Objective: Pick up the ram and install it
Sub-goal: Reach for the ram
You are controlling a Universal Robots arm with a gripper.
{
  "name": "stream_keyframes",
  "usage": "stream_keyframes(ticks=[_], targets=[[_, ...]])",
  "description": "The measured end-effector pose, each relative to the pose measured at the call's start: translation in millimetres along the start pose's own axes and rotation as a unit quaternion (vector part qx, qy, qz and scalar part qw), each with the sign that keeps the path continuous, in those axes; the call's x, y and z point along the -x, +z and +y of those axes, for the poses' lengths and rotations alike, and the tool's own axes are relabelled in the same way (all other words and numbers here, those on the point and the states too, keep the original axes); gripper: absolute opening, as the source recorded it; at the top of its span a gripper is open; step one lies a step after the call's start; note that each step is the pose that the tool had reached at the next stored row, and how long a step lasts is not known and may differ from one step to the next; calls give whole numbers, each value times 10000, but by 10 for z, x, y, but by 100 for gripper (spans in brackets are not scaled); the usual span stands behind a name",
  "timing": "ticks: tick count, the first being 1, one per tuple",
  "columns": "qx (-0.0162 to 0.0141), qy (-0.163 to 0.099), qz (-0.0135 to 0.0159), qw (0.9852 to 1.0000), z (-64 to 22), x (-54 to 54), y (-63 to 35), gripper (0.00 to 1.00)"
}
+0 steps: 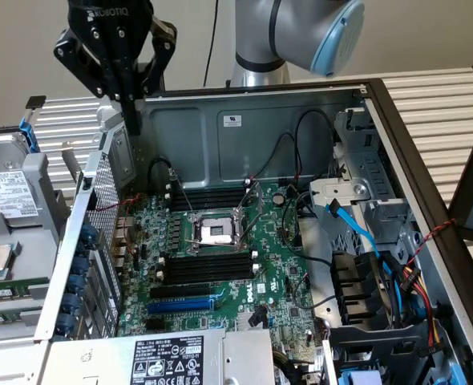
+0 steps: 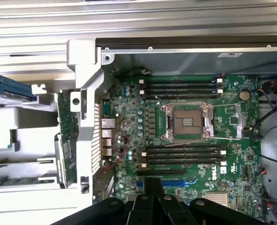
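Gripper (image 1: 131, 124) is held clenched, empty, over the far corner of the case (image 1: 285, 128); the ram (image 1: 16, 290) is seen nearer, toward the exterior view's left, long axis laid left-right

Black claw (image 1: 131, 126), fingers pressed together, hangs over the wall on the exterior view's left of an open computer case (image 1: 301, 120); its green motherboard (image 1: 280, 273) shows a processor socket (image 1: 215, 233) between black memory slots (image 1: 208, 269).
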State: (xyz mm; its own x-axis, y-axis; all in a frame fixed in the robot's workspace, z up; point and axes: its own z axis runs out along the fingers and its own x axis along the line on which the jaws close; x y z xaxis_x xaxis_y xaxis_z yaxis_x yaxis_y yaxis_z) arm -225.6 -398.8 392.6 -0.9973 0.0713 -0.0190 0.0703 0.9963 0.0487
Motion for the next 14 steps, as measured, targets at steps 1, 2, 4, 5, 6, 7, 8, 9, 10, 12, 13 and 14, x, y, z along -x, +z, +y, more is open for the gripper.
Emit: stream_keyframes(ticks=[1,2,4,5,6,7,8,9,10,12,13,14], targets=[[0,0,0,10000,-3,-43,-1,11],[0,-1,0,10000,-7,-88,-2,11],[-1,0,0,10000,-13,-179,-4,11],[0,0,0,10000,-16,-227,-4,11],[0,-1,0,10000,-19,-269,-4,11],[0,-1,0,10000,-23,-316,-4,11],[0,0,0,10000,-26,-363,-4,11],[0,0,0,10000,-29,-408,-4,11],[0,0,0,10000,-32,-455,-3,11],[0,0,0,10000,-39,-544,-1,11],[0,-1,0,10000,-43,-591,0,11],[0,0,0,10000,-46,-638,1,11]])
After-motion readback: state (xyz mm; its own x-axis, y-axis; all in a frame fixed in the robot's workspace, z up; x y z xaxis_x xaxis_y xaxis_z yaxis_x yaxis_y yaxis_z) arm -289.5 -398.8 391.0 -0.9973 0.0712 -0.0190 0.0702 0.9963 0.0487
